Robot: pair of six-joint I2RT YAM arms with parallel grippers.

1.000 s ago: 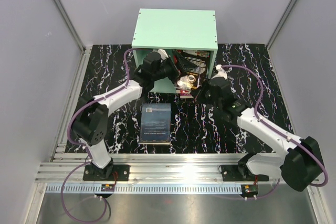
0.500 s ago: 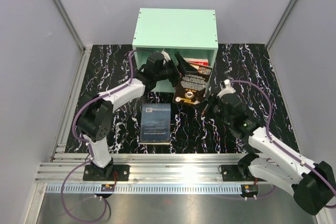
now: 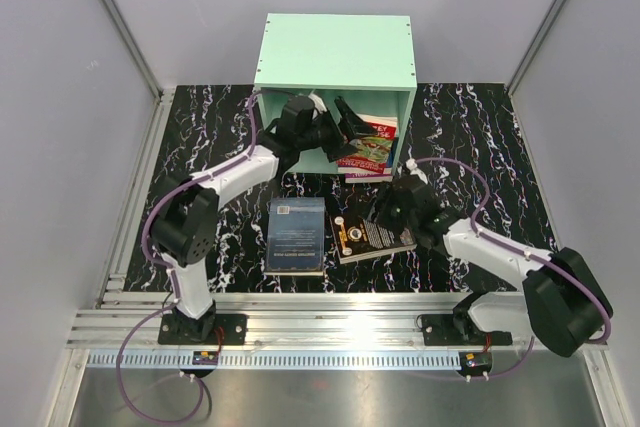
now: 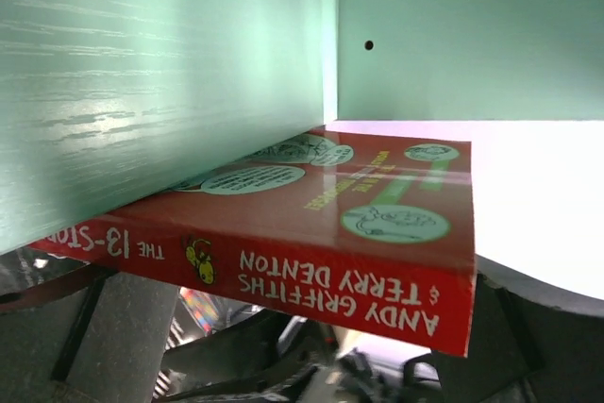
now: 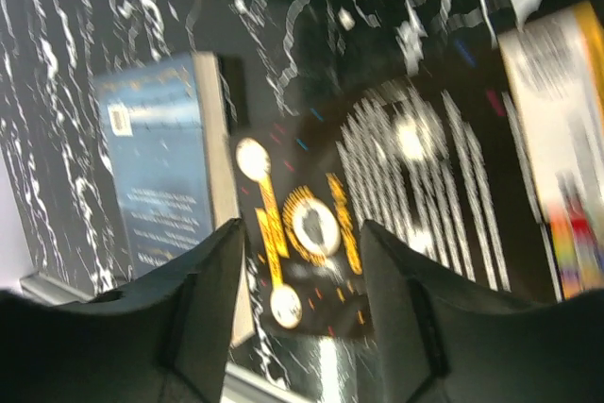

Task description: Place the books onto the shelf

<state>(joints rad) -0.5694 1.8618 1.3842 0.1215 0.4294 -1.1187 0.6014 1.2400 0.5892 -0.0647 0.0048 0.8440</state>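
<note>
The mint-green shelf [image 3: 340, 47] stands at the back of the table. A red book [image 3: 372, 139] lies on top of other books at the shelf's mouth, and its spine [image 4: 330, 276] fills the left wrist view under a green board. My left gripper [image 3: 350, 124] stands open right beside it, its fingers mostly hidden. A black book with yellow print [image 3: 372, 236] lies flat on the table. My right gripper [image 5: 300, 233] hovers open just above it, apart from it. A dark blue book [image 3: 297, 234] lies to the left of the black one.
The table top [image 3: 200, 147] is black marble with white veins. A metal rail [image 3: 320, 322] runs along the near edge. Grey walls close in both sides. A pale panel with a coloured strip [image 5: 566, 139] on the black book's cover shows at the right of the right wrist view.
My right gripper opened and let go of the black book, which dropped from the shelf's mouth to lie flat on the table. The right arm drew back toward the near edge. The left arm barely moved.
</note>
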